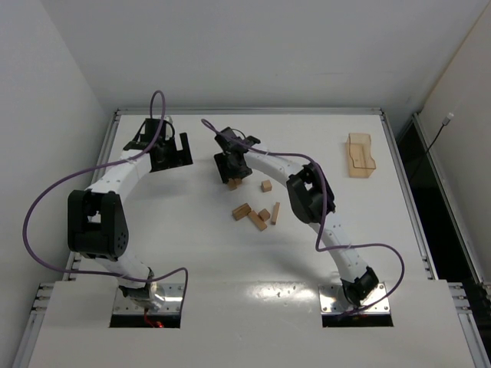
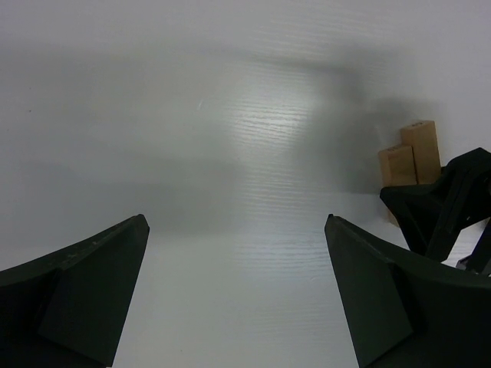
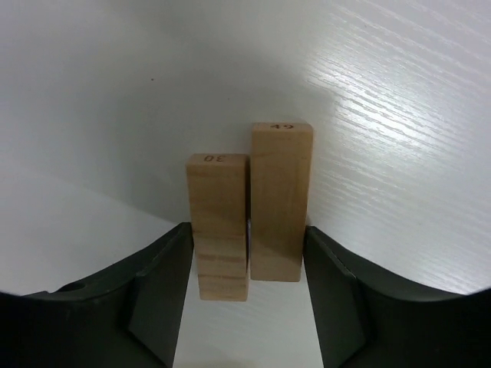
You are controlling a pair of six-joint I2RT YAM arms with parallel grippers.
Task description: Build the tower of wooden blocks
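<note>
**A:** Two wood blocks [image 3: 249, 207] are seen lying flat on the counter [image 3: 399, 115], long sides touching, right between the fingers [image 3: 161, 284] of the right hand [image 3: 247, 230].

**B:** Pinched, or let go?

**A:** That cannot be told. The fingers are set close against the pair's outer sides, but no pressure is shown.

**B:** And the left hand [image 2: 236, 222]?

**A:** Spread wide, nothing held, hung over bare counter near the pair.

**B:** So how much of the tower is counted as built?

**A:** At most a first layer, if this pair is judged to be it. No crosswise layer is seen on top. A handful of loose blocks [image 1: 242, 211] are scattered nearer the arm bases, yet to be picked and stacked. The tray [image 1: 360, 155], well apart at the right, is not involved.
</note>
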